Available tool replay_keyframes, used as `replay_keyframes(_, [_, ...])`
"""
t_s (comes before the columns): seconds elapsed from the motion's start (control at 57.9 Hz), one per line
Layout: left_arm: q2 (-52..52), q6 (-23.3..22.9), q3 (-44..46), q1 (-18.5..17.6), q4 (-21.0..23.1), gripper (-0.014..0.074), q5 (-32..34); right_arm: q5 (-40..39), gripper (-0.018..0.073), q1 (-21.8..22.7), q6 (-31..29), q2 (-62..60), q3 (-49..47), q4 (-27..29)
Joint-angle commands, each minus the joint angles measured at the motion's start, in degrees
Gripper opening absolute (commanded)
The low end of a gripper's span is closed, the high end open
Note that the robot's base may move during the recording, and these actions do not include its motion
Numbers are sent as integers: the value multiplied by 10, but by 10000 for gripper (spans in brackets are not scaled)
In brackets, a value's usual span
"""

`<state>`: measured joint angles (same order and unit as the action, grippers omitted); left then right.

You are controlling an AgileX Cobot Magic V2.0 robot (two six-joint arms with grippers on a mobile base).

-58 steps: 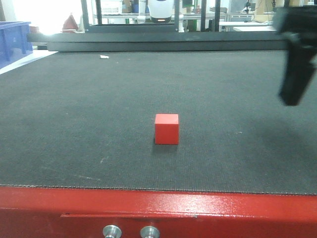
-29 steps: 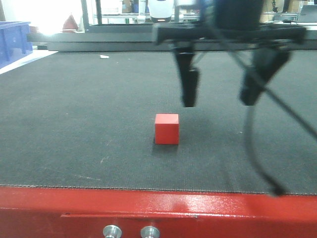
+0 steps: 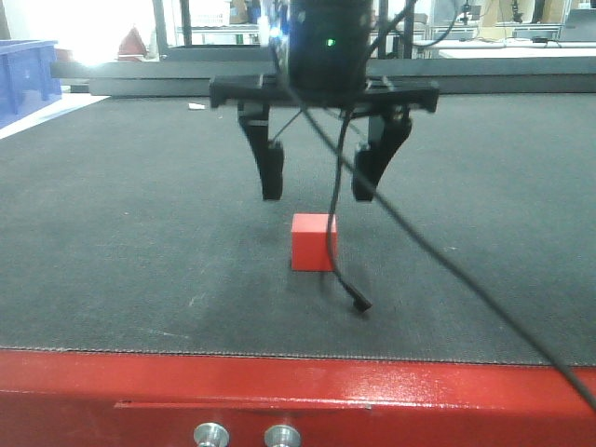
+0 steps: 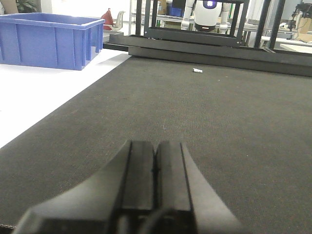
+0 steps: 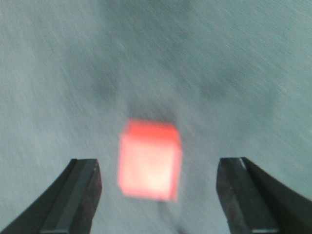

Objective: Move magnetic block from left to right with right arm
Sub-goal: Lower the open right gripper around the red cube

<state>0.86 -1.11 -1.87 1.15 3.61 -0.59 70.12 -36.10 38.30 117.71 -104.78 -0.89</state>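
Swinging in from the right since the earlier frames, the right gripper (image 3: 317, 192) had come to hang just above the red block (image 3: 313, 242), which had not shifted. From the front, the block sat near the middle of the dark mat (image 3: 140, 233), the jaws spread wide with 1 finger above each side of it and a loose cable (image 3: 349, 284) drooping past its right face. The left wrist view showed the left gripper (image 4: 155, 151) with its 2 fingers pressed together, holding nothing. The blurred right wrist view put the block between the parted fingers (image 5: 80, 195), untouched; lowering and closing looked next.
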Motion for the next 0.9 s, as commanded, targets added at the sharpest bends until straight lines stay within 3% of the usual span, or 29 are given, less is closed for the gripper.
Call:
replay_keyframes(0.0, [5, -2, -4, -3, 4, -117, 53, 36, 586, -4, 8, -22, -21, 1])
replay_keyframes(0.88, [5, -2, -4, -3, 4, -117, 53, 34, 563, -8, 33, 1, 8, 9])
